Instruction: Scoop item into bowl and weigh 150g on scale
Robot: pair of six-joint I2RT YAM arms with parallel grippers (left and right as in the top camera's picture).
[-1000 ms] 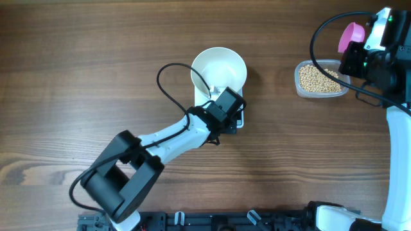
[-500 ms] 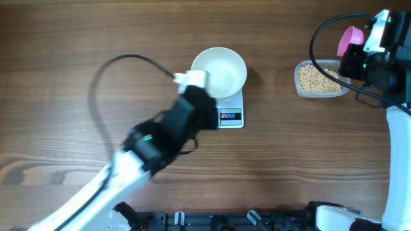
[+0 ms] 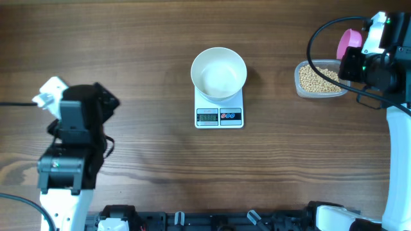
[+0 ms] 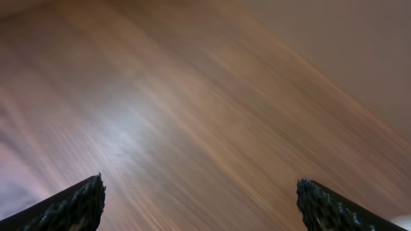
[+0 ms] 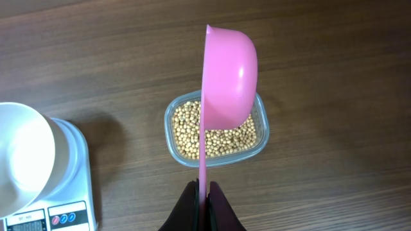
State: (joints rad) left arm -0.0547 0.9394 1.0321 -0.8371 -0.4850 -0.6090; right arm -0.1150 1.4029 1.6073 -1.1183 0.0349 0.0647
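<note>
Overhead view: white bowl sits on scale, near the middle of the wooden tabletop; scale display and buttons face the robot. Beans lie in a clear container, right of the scale, apart from it. Right gripper is pressed together on the thin handle of a pink scoop. In the right wrist view the scoop is turned on edge and appears in front of the container; contact with the beans can't be told. Left arm is at the far left, well apart from bowl and scale. Left wrist view is blurred: left gripper fingers spread wide, only tabletop between them.
</note>
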